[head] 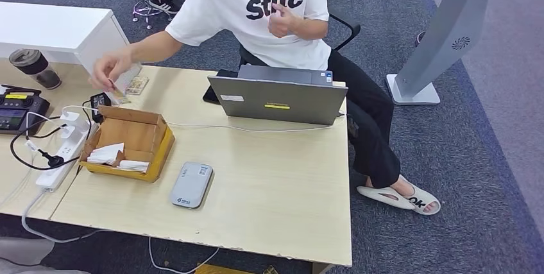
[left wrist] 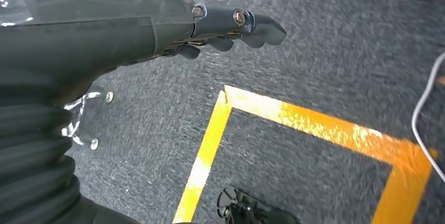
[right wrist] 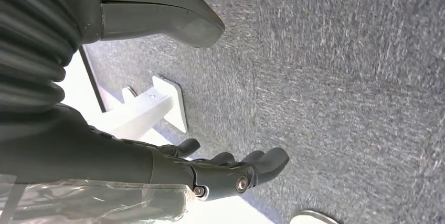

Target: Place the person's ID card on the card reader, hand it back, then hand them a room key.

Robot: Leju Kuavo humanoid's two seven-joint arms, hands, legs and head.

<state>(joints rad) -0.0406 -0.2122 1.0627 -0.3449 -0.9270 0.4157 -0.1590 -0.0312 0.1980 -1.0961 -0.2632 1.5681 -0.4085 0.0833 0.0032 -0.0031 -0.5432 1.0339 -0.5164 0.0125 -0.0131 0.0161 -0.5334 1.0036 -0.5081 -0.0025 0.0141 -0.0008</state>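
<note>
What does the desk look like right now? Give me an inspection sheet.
Surface: wooden desk, bare in front.
Job's things: grey card reader near front edge; person's hand holds a card above the cardboard box.
Clutter: laptop, cup, black controller.
Hands: left hand and right hand hang over carpet, holding nothing.
Cables: power strip, white cable.
Surroundings: grey stand.
</note>
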